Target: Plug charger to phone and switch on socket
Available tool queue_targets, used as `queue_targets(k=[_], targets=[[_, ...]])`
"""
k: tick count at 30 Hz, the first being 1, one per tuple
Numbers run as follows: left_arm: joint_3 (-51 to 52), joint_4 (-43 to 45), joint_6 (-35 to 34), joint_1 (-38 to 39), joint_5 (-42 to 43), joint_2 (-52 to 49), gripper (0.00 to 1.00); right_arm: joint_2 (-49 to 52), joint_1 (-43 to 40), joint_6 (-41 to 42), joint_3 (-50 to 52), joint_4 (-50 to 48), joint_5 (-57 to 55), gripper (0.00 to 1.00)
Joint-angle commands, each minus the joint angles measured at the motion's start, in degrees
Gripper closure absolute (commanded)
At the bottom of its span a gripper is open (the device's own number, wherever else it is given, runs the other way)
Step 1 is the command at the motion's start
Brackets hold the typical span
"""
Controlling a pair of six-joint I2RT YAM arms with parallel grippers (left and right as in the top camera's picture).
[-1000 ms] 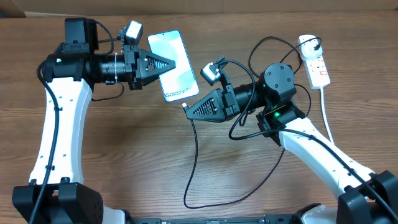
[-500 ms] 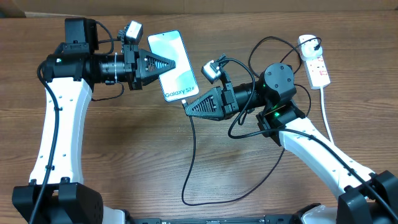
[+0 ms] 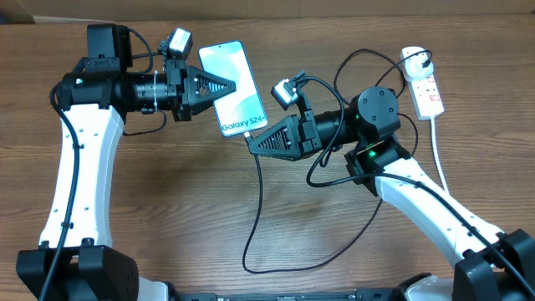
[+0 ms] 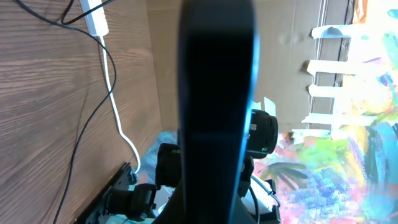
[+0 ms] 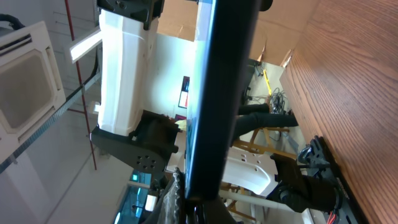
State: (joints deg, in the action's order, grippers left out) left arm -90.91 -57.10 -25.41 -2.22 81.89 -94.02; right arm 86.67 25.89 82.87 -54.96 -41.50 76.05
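Over wooden table [image 3: 167,217], slim pale-cyan phone [image 3: 237,84], dark blue lettering

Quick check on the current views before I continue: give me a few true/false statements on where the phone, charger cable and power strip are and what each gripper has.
1. The left gripper is shut on the phone. True.
2. The right gripper holds the charger by its connector end at the phone's bottom edge. True.
3. The power strip lies at the left side of the table. False: it lies at the far right.
4. The charger cable is coiled on the phone's screen. False: it drops from the right gripper and loops across the table's front.
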Motion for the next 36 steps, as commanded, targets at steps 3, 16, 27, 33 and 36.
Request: queue_targets(k=[3,16,27,33,36], targets=[[-1.07,0.37,-0.55,0.37,3.30,1.51,0.96,-0.74,-0.13,0.46,-0.22,-0.48,-0.39,0.96],[-1.07,0.37,-0.52,0.37,5.20,1.51,0.96,-0.74,-0.13,0.48,-0.22,-0.46,-2.75,0.96],[-1.07,0.35,-0.55,0.37,6.75,1.51,0.96,-0.74,-0.13,-1.55,-0.22,-0.46,-6.40,0.96],[-1.07,0.15,-0.57,0.37,6.78,1.51,0.96,-0.74,-0.13,-1.53,-0.22,-0.46,-7.52,0.96],[-1.07,-0.09,-0.57,0.39,6.80,1.51,0.96,-0.74,-0.13,-1.51,-0.22,-0.46,-8.09,0.96]])
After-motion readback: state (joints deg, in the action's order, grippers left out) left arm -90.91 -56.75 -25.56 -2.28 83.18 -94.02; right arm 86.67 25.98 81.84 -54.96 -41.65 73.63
